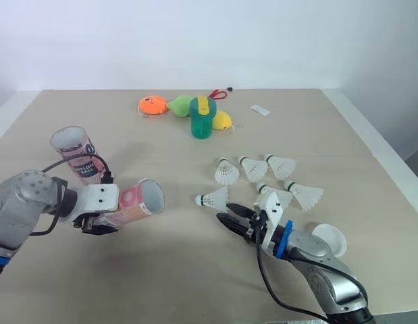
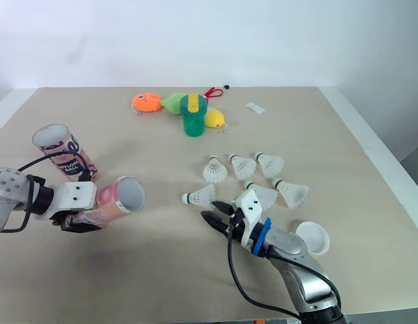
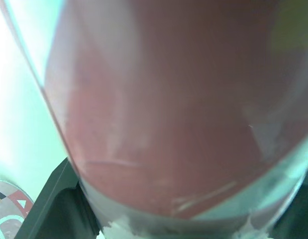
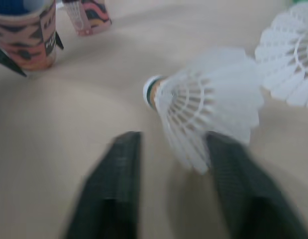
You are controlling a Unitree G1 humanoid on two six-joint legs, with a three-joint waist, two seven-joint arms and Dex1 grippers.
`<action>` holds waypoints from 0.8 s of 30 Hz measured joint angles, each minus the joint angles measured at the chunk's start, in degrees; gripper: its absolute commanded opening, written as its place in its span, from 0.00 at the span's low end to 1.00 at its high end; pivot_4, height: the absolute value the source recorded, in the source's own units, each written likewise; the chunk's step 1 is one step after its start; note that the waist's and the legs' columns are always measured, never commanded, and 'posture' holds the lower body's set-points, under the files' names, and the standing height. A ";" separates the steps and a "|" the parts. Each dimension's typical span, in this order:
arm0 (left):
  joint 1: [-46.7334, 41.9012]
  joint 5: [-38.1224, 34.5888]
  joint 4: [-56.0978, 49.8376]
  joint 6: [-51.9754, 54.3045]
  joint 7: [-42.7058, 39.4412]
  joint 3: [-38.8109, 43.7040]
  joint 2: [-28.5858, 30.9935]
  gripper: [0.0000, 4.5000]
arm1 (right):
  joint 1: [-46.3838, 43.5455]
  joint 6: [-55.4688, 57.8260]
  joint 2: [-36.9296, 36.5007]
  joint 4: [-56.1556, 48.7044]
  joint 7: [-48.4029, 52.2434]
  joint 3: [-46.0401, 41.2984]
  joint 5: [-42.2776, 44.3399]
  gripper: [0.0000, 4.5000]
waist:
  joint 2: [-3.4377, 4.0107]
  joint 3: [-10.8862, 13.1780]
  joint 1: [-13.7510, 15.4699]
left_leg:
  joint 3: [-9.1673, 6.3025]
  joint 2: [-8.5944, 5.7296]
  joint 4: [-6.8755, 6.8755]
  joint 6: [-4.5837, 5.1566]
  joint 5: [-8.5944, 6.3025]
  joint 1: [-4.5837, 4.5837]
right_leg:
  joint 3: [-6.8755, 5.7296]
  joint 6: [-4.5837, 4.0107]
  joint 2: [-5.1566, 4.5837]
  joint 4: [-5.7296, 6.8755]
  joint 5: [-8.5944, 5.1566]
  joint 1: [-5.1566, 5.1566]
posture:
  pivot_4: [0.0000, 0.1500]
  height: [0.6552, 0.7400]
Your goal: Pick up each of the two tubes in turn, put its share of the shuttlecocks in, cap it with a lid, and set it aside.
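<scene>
L gripper [image 1: 104, 217] is clamped on pink tube [image 1: 138, 201], held tilted w/ open mouth facing up and R, on the robot side and L of green cup [image 1: 202, 120]. 2nd tube [image 1: 77, 154] stands open end up on table [image 1: 161, 270], further L of cup. R gripper [image 1: 225, 211] has fingers apart on the robot side of cup, tips just beside closest shuttlecock [image 1: 214, 198], which lies on its side; 5 more shuttlecocks [image 1: 252, 167] sit clustered robot-side R of cup, w/ white lid [image 1: 330, 239] robot-side R of them, farthest from cup.
</scene>
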 measured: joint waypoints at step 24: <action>1.43 -0.60 -1.78 2.79 1.79 0.99 -0.13 0.73 | -8.85 3.27 -0.38 0.95 3.24 1.58 1.60 0.01 | 0.12 0.08 -0.04 | 0.02 0.00 0.06 0.01 0.00 0.00 | 0.01 0.00 0.00 0.02 0.06 -0.02 | 1.00 1.00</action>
